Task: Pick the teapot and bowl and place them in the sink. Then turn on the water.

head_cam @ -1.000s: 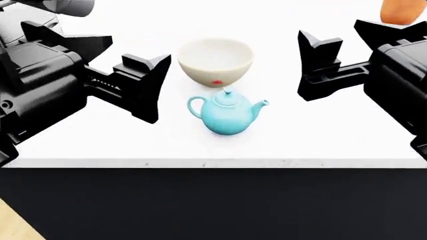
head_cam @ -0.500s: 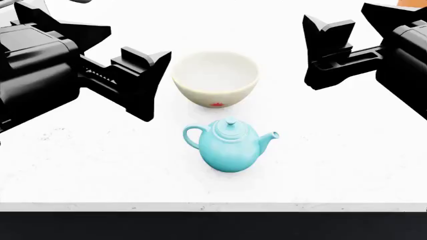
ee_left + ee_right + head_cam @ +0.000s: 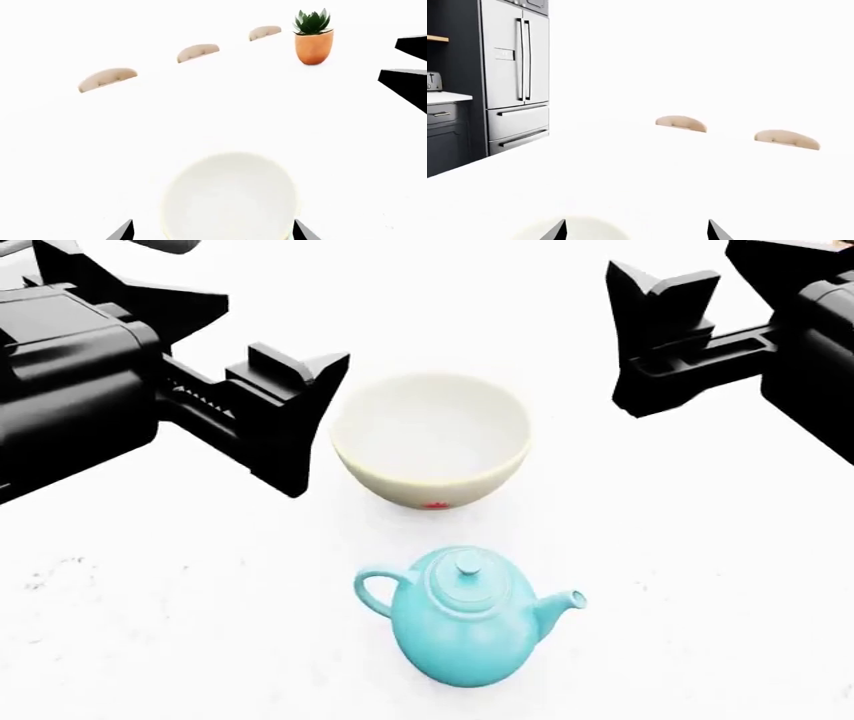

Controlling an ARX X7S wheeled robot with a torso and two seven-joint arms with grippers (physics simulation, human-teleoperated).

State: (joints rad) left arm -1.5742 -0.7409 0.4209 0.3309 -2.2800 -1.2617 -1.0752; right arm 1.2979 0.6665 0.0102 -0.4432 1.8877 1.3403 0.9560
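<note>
Head view: on the white surface (image 3: 160,640), the bowl (image 3: 430,442) sits just behind the teapot (image 3: 467,617). Left hand (image 3: 287,420) spread open beside the bowl, empty; right hand (image 3: 667,340) open, empty, apart.

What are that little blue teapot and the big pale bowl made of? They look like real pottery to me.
The small round turquoise teapot looks like glazed ceramic: its body is glossy, with soft highlights on the lid and belly. The wide cream-white bowl also looks ceramic but less shiny, nearer a satin glaze, with a small red mark low on its side. Both are simulator renders, so this goes by looks only.
</note>
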